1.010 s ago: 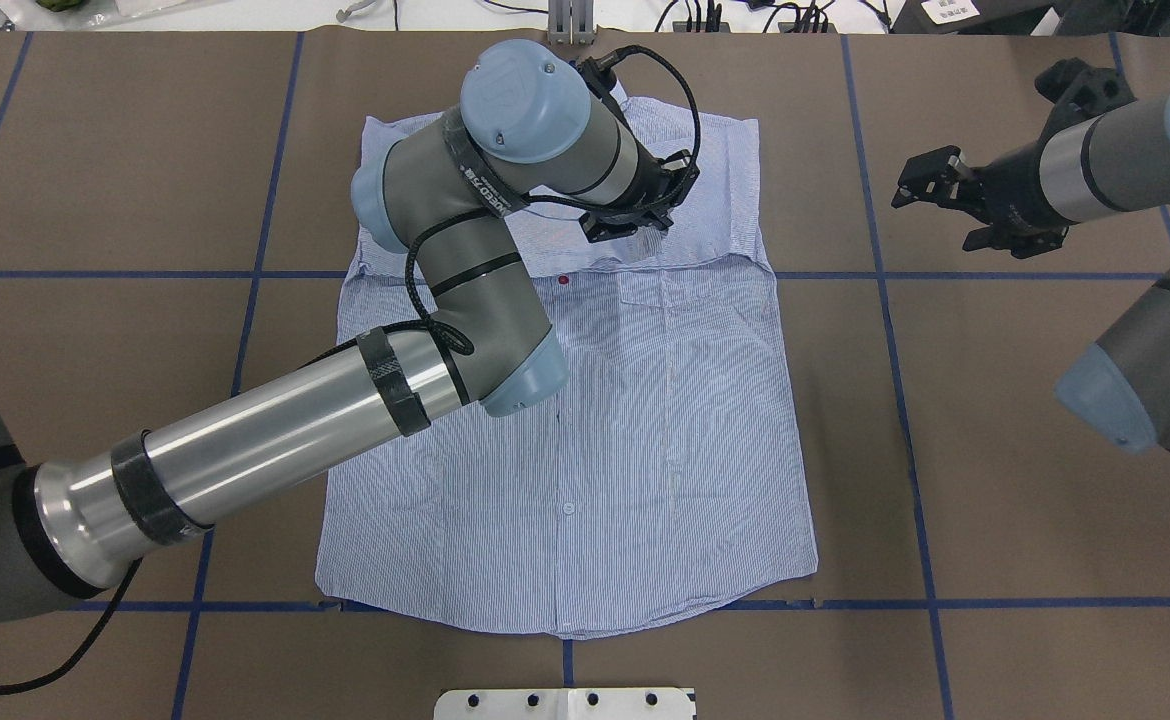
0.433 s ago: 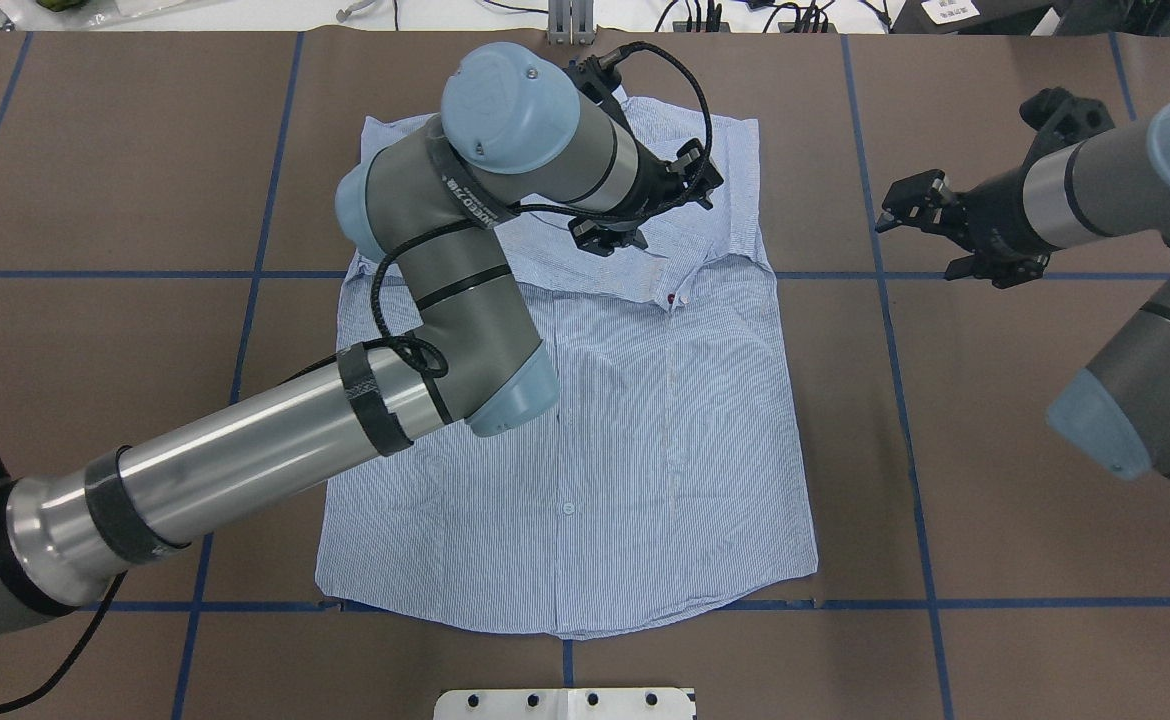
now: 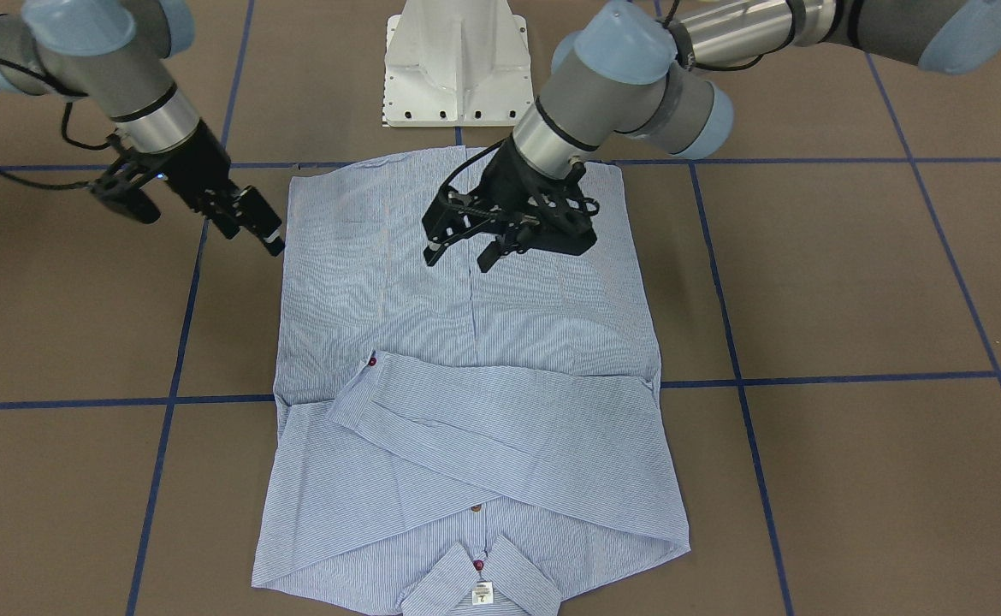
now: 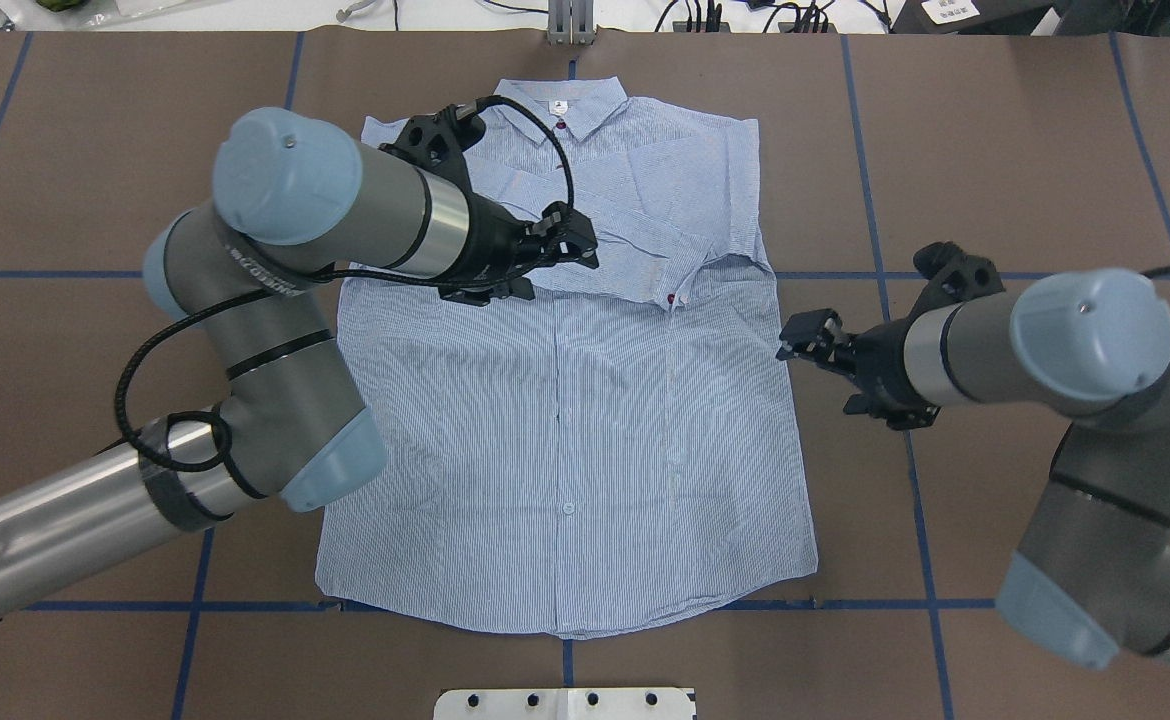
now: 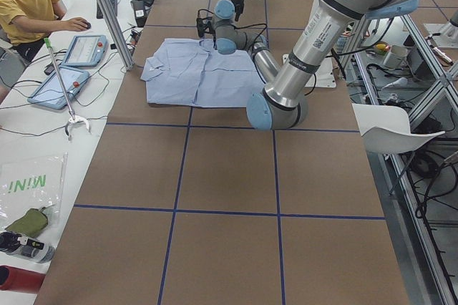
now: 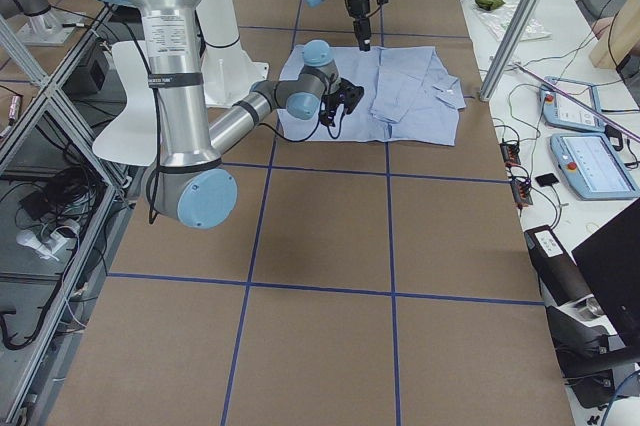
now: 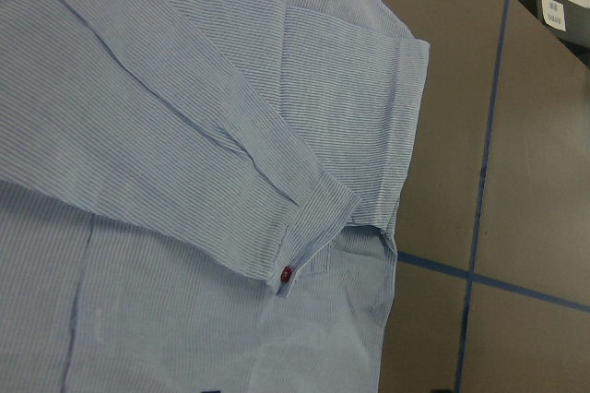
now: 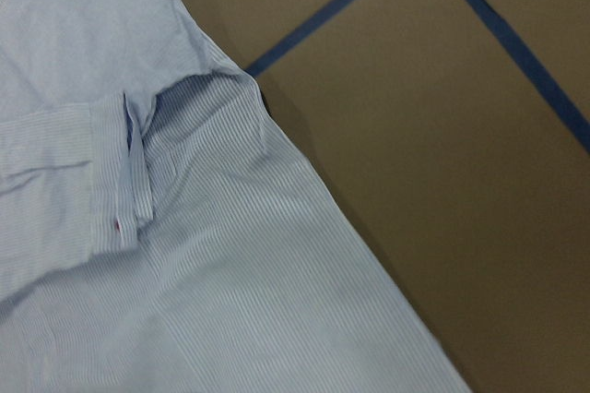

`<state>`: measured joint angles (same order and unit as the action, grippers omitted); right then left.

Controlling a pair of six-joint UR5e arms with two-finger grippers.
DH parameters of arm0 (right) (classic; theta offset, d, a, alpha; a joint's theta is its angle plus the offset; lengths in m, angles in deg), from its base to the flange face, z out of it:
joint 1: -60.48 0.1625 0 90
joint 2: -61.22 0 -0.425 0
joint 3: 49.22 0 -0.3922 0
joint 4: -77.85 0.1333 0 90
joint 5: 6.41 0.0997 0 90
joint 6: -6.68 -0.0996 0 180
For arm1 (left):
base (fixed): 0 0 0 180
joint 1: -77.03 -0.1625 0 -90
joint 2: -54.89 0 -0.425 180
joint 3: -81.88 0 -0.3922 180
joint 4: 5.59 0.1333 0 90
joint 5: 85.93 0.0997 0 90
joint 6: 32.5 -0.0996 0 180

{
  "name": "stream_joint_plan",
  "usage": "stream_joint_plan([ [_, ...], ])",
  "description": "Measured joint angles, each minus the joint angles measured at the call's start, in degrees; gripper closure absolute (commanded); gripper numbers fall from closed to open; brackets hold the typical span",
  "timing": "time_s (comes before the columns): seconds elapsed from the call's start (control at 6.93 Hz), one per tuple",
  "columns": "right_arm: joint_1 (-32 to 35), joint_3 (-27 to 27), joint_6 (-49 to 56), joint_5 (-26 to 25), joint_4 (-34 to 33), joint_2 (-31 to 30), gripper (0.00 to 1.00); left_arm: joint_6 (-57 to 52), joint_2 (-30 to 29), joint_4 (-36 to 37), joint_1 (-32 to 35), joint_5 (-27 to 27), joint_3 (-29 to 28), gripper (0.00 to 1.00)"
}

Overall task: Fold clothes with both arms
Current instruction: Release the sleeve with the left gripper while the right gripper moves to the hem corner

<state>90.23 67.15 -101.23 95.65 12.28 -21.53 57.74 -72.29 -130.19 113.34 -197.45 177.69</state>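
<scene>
While shirt [image 4: 565,420] lies flat, L end effector [image 3: 458,255] spread, R end effector [image 3: 252,235] spread, label [image 3: 482,592] illegible.

The brown, blue-gridded table [image 4: 995,150] carries one striped shirt [image 4: 565,420] lying flat.

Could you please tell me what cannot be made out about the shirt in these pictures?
1. Overhead view: the left arm covers the shirt's shoulder on that side.
2. Front-facing view: the bottom edge cuts off the collar; the neck label's print is too small to read.
3. Right wrist view: blurred, so the cuff button is only a red speck.
</scene>
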Motion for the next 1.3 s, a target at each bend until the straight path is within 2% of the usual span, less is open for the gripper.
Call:
stream_joint_plan([
  [0.29, -15.13, 4.5, -10.36, -11.99, -10.91, -0.6, 0.07, -1.46, 5.64, 0.0, 0.47, 0.19, 4.67, 0.19],
  [0.43, -19.08, 4.76, -13.95, -15.2, -13.62, -0.79, 0.09, -1.59, 6.46, 0.04, 0.72, 0.34, 5.0, 0.19],
  [0.72, -21.61, 3.84, -16.95, -18.16, -15.3, -1.15, 0.13, -1.64, 7.15, -0.04, 0.87, 0.42, 4.69, 0.18],
  [1.3, -21.62, 2.86, -17.42, -18.86, -16.72, -1.77, 0.19, -1.58, 7.37, -0.26, 0.8, 0.43, 4.21, 0.17],
])
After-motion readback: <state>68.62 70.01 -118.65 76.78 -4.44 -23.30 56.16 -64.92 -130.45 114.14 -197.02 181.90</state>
